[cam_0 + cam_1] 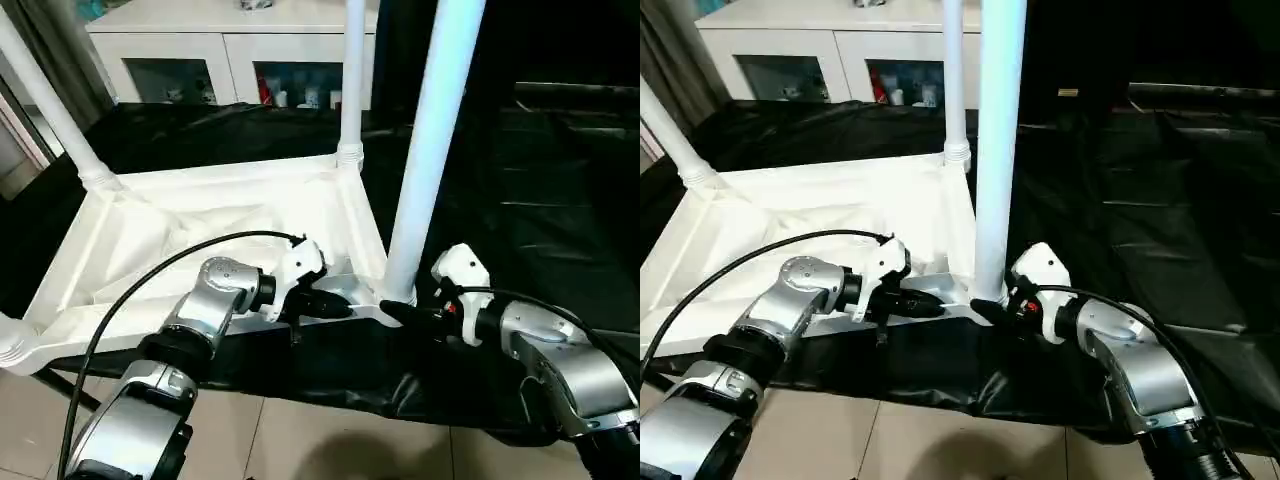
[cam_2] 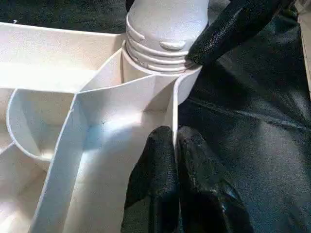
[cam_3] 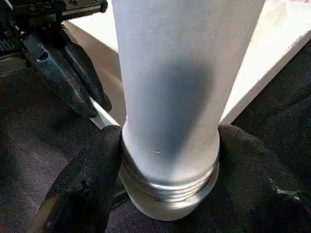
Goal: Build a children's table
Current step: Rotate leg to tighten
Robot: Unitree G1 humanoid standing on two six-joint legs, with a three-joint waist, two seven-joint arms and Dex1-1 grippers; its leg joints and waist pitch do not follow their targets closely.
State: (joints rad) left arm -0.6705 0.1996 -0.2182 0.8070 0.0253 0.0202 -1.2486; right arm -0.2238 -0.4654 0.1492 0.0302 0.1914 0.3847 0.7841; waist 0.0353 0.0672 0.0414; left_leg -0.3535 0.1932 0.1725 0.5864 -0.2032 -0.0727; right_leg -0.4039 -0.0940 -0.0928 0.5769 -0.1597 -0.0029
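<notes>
**Last leg seated in its corner, table still upside down**

The tabletop [image 1: 210,225] lies ribbed side up on the black sheet [image 1: 540,180], and everything else is placed from it. At its far corner a leg [image 1: 351,80] stands upright in its socket; another leg [image 1: 45,100] rises from the far corner on the robot's left. At the near corner on the robot's left a rounded socket end [image 1: 12,345] shows at the picture's edge, but whether a leg stands there cannot be told. The fourth leg [image 1: 425,150] stands at the near corner on the robot's right, its threaded collar [image 2: 160,48] sitting at the socket mouth with several ridges still exposed.

The right gripper [image 1: 400,313] has its two black fingers [image 3: 87,184] on either side of that leg's base, touching it just above the threads, so it holds the leg. The left gripper [image 1: 335,308] is pinched onto the thin rim wall [image 2: 174,121] of the tabletop beside the same corner, one finger on each face of it, bracing the top.

By my judgement the job is near its end: at least three legs are up, and this one likely needs further turning until the exposed threads go in. After that the table has yet to be turned onto its legs. Beyond the tabletop's far edge stands a white cabinet [image 1: 230,40].
</notes>
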